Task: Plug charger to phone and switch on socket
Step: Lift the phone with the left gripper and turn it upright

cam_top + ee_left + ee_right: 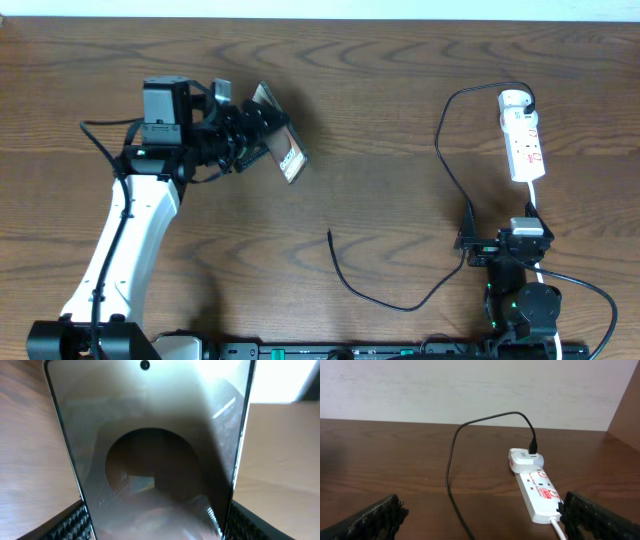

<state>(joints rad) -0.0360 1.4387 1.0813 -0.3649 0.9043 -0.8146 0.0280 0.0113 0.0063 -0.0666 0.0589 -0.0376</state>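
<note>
My left gripper (243,138) is shut on the phone (281,146), gripping its side edges and holding it tilted above the table at the upper left. The phone's dark reflective face (150,450) fills the left wrist view between the fingers. The charger's black cable (385,300) runs from a white adapter in the socket (523,135) at the upper right, loops down, and ends with its free plug (330,233) lying on the table mid-centre. My right gripper (503,247) is open and empty just in front of the socket's near end (540,497); the cable (451,480) passes beneath its fingers.
The socket's white cord (575,285) trails toward the front right past the right arm's base. Wooden table surface (400,100) between the two arms. A pale wall (470,390) stands behind the table's far edge.
</note>
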